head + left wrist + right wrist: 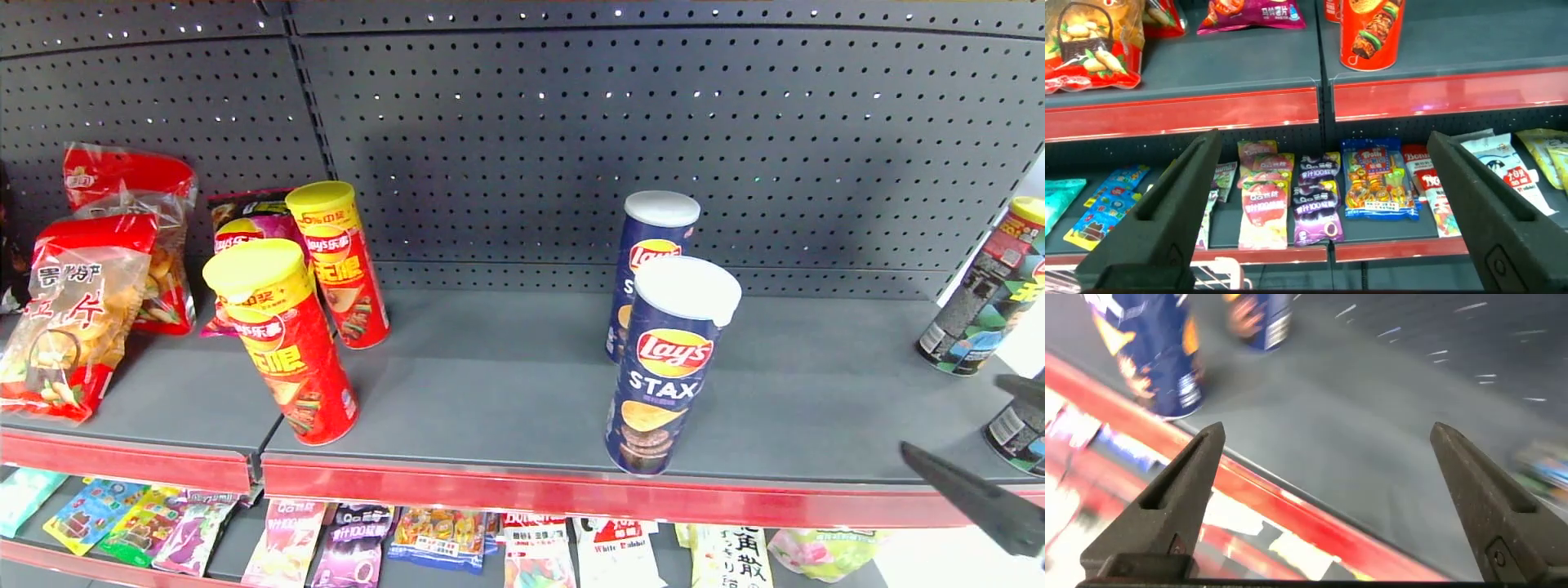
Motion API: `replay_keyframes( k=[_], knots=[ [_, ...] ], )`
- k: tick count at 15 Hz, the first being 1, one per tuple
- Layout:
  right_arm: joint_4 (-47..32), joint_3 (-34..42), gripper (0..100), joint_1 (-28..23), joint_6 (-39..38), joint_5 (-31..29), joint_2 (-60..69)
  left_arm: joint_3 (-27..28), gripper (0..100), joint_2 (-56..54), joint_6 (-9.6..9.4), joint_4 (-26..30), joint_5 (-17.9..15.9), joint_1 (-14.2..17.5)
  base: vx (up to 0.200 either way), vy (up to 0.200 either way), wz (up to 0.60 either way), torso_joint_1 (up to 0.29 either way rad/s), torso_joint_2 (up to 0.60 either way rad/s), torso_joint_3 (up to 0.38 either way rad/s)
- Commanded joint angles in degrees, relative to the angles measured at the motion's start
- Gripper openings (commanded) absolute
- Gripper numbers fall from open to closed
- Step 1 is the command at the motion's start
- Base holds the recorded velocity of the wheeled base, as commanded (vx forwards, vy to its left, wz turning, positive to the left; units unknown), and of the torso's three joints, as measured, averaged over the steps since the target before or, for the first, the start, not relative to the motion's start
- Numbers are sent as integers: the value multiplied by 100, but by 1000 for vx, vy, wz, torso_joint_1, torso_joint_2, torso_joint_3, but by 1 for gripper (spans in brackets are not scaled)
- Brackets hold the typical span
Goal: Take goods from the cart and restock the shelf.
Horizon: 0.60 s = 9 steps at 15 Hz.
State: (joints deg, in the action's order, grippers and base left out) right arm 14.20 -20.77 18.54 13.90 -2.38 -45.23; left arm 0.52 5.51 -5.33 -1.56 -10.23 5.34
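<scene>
Held the right gripper (1327, 433) spread wide and empty at the front edge of the shelf (1372, 441) — blue cans (1151, 351) upright ahead and left of it, labels out for sale. Held the left gripper (1323, 139) splayed, empty, low before the packets (1315, 200); white wire below it possibly the cart (1221, 269).

The shelf (506, 384) is flat grey with a glossy red front strip (457, 483), and the back panel (571, 122) is dark grey, dotted all over with a regular grid of small holes. The red canisters (282, 351) have yellow lids, the blue canisters (663, 371) are navy with white lids and a red-and-yellow oval badge, and the speckled canister (984, 298) is black-grey with teal, red and a yellow lid. The snack bags (73, 318) are red and clear, the packets (1315, 204) below are pink, purple, blue and teal, and the left claw (1324, 137) and right claw (1327, 431) are black.
</scene>
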Motion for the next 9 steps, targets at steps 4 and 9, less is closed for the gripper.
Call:
replay_keyframes(
  k=[4,9],
  knots=[
    [-2695,319,100,-914,-695,-351,3477,0,100,-85,5,-2,-67,-516,0,0,0,0,0,0],
    [-3020,891,100,-1538,-1161,-1371,3820,0,100,-235,23,-2,-41,-639,0,0,0,0,0,0]
  ],
)
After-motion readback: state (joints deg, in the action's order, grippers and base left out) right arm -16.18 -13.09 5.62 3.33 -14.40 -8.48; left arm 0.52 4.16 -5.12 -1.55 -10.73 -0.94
